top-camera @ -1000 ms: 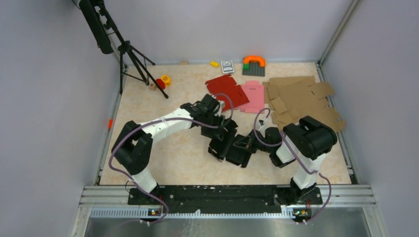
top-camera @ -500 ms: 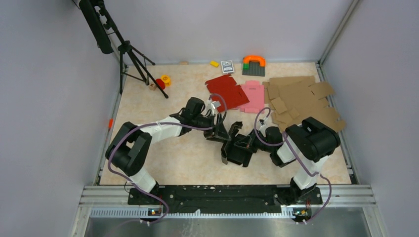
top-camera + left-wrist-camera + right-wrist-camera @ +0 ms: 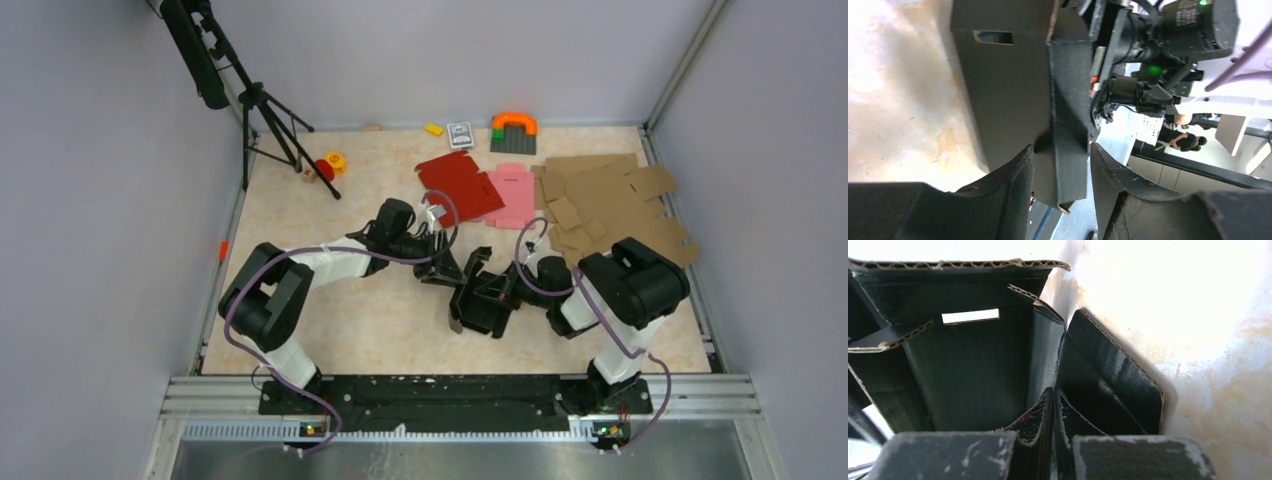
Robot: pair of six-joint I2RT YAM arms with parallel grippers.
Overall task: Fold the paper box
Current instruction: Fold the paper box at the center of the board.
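The black paper box (image 3: 487, 295) stands partly folded on the table's middle, walls up, between my two grippers. My left gripper (image 3: 447, 268) is at its left side, open, its fingers astride an upright black flap (image 3: 1068, 140) with a gap to the right finger (image 3: 1108, 185). In the left wrist view a slotted box wall (image 3: 1008, 90) fills the middle. My right gripper (image 3: 513, 290) is at the box's right side. In the right wrist view its fingertips (image 3: 1053, 405) are pinched together on an inner wall of the box (image 3: 973, 370), beside a rounded flap (image 3: 1113, 385).
A red blank (image 3: 458, 185) and a pink blank (image 3: 512, 195) lie behind the box. A pile of brown cardboard blanks (image 3: 610, 205) lies at the back right. A tripod (image 3: 265, 110) stands at the back left. Small toys (image 3: 514, 130) line the far edge.
The left arm has risen a little and turned its wrist, now astride the box's left flap. The box's left wall has been folded up. Little change in the last half second.
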